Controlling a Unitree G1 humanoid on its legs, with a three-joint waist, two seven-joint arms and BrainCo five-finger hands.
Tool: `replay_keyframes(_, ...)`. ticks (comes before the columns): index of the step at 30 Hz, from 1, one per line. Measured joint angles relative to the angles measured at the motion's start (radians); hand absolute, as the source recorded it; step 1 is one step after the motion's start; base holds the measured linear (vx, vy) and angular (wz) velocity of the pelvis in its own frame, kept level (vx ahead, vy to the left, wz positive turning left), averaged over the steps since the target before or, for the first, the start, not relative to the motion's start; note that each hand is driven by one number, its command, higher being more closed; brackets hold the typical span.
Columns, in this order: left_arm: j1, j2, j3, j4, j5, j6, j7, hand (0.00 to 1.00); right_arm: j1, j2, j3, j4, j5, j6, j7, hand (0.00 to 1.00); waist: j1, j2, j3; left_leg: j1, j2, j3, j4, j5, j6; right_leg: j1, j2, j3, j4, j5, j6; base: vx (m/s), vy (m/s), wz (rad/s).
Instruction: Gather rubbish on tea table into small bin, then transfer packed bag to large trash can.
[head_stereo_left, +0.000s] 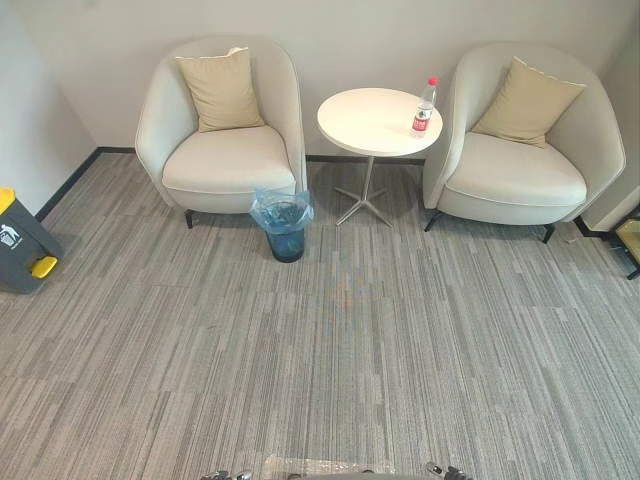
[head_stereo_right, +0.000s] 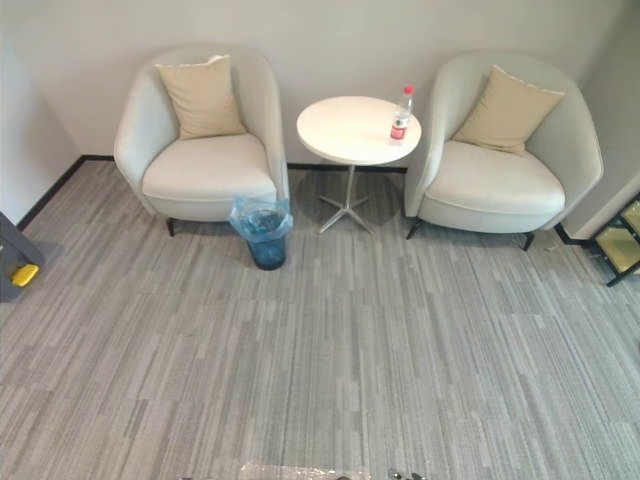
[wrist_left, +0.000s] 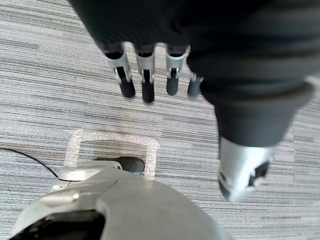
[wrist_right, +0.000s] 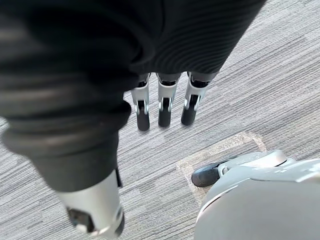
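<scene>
A clear plastic bottle (head_stereo_left: 424, 107) with a red cap and red label stands upright near the right edge of the round white tea table (head_stereo_left: 370, 122). On the carpet in front of the left armchair sits the small bin (head_stereo_left: 284, 226), dark and lined with a blue bag. A grey large trash can (head_stereo_left: 22, 243) with a yellow lid and pedal stands at the far left. My left hand (wrist_left: 146, 75) hangs over bare carpet with straight fingers and holds nothing. Over the carpet too, my right hand (wrist_right: 162, 102) has its fingers straight and holds nothing.
Two cream armchairs (head_stereo_left: 225, 140) (head_stereo_left: 525, 150), each with a tan cushion, flank the table against the wall. Grey striped carpet spreads wide between me and the furniture. A taped square (wrist_left: 112, 150) marks the floor below me. A dark-framed stand (head_stereo_left: 630, 235) shows at the far right.
</scene>
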Motion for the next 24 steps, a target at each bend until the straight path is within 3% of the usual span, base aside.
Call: replay_keyframes(24,-0.004,0.003,-0.019,0.007,0.014,0.001,0.018,0.0,0.0,0.004,-0.013,0.0,0.002,0.001,-0.007,0.0,-0.002,-0.001,0.001,-0.001,0.001,0.013,-0.01,0.001,-0.001,-0.002,0.001,0.006,-0.015,0.004,0.002,0.0,0.0,-0.01)
